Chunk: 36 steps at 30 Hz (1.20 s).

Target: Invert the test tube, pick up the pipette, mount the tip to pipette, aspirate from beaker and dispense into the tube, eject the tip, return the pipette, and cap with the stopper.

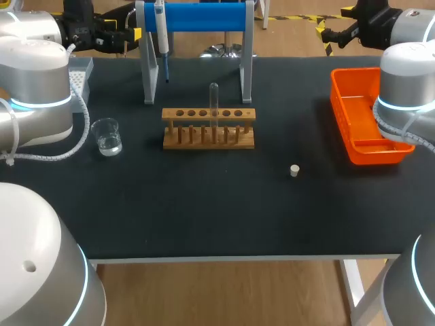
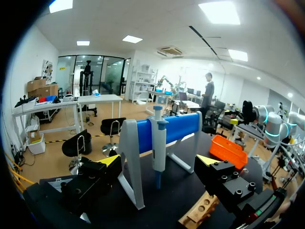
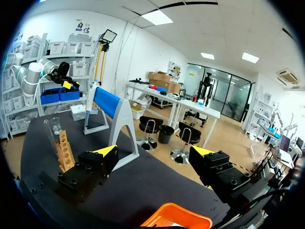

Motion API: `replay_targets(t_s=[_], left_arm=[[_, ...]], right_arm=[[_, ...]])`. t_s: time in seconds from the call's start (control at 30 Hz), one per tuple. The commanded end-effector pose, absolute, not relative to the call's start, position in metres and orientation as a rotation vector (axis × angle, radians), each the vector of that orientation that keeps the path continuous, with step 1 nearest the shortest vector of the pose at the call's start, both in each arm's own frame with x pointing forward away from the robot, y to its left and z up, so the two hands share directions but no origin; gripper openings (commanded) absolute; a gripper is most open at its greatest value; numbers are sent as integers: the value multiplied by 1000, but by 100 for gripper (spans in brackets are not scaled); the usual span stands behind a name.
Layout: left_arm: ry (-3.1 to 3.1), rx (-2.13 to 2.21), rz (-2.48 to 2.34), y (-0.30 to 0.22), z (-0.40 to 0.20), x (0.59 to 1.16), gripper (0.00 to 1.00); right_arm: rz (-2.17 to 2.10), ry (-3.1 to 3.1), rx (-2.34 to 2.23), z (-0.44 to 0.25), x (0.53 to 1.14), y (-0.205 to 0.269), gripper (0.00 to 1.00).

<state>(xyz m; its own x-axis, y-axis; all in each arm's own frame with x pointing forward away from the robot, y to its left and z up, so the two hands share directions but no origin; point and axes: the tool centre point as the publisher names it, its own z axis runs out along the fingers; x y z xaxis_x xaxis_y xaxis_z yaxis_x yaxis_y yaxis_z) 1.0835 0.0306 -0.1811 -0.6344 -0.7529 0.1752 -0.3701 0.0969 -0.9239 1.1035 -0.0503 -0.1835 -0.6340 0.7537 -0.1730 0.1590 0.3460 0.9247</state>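
Observation:
A clear test tube (image 1: 214, 102) stands upright in the wooden rack (image 1: 209, 128) at mid-table. The pipette (image 1: 162, 37) hangs on the blue-barred stand (image 1: 197, 17) at the back. A glass beaker (image 1: 107, 136) with liquid sits left of the rack, and a small pale stopper (image 1: 294, 170) lies to the rack's right. My left gripper (image 1: 130, 34) hovers open at the back left, empty; in its wrist view the gripper (image 2: 159, 162) faces the pipette (image 2: 158, 148). My right gripper (image 1: 325, 35) is open and empty at the back right, and its own view (image 3: 155, 151) shows the rack (image 3: 64, 150) off to one side.
An orange tray (image 1: 363, 119) sits at the right edge under my right arm. A grey tip box (image 1: 80, 75) stands at the back left. Bare black tabletop runs along the front of the table.

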Motion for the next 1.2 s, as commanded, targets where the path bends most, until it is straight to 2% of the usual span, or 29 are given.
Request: replay_targets(t_s=[0.03, 0.73, 1.2], left_arm=[[2036, -1106, -1550, 30, -182, 1083, 100], [2036, -1106, -1550, 30, -182, 1083, 100], [2036, -1106, -1550, 30, -182, 1083, 100]], right_arm=[[1290, 2016, 793, -184, 1104, -50, 100], [1290, 2016, 793, -184, 1104, -50, 100], [1540, 2066, 613, -195, 987, 20, 100]])
